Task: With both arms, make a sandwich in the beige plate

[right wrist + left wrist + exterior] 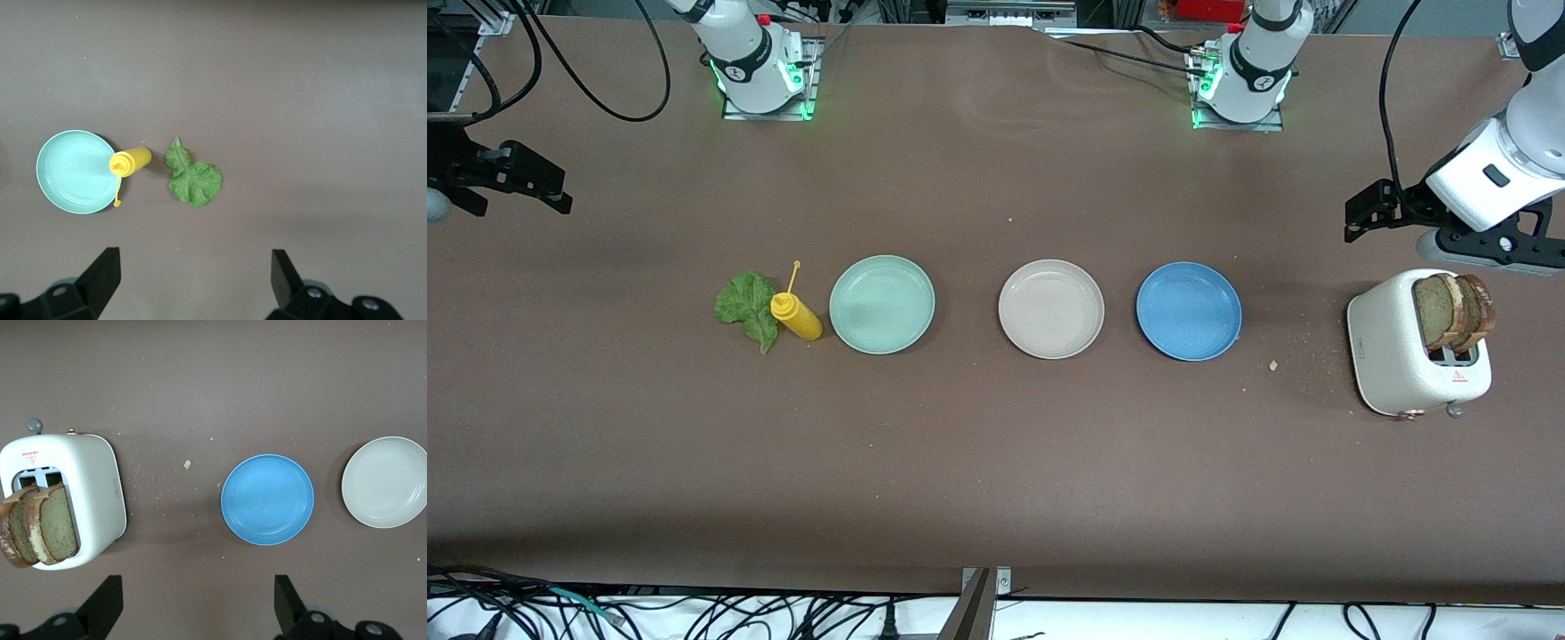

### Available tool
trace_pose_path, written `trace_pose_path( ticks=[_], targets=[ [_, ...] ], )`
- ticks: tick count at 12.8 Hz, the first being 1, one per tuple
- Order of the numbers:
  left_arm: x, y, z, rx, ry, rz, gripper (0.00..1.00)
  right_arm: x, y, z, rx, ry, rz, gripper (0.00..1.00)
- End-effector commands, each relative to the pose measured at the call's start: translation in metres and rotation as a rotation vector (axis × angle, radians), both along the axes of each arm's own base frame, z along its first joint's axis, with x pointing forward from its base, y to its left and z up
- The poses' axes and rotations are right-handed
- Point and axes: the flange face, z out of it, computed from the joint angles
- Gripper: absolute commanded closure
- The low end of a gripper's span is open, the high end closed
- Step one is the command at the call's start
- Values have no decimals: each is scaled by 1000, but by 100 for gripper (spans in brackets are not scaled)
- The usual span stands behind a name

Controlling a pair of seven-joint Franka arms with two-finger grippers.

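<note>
Three plates [881, 304], two bread slices [1452, 310]

Matt beige plate [1051, 308] – glossy white toaster [1392, 356], coarse bread [1449, 311].

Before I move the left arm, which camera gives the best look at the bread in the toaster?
The left wrist view: the two bread slices fill the toaster slots, seen close from above. The front view shows the bread slices smaller, at the left arm's end of the table. The right wrist view misses them entirely.
</note>
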Motion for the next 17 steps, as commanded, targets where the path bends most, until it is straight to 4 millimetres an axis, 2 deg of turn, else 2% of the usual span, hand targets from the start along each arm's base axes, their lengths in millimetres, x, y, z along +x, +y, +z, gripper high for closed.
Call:
trace_pose_path(
  ticks=[1,2,8,10,12,14,17],
  targets=[
    [-3,2,4,15,-2,-15,0,-14,2,19,-11,-28,13,0],
    [-3,2,4,15,-2,-14,0,-7,4,12,-13,-21,11,0],
    [-3,2,4,15,-2,-14,0,-5,1,14,-9,-29,12,0],
    [-3,2,4,15,-2,-14,0,-1,12,13,-6,-44,24,0],
    [-3,2,4,15,-1,-14,0,-1,14,21,1,-65,23,0],
    [-3,2,4,15,-1,-14,0,-5,9,41,1,-96,26,0],
    [-3,2,4,15,-1,-14,0,-3,13,40,-1,-101,31,0]
  ],
)
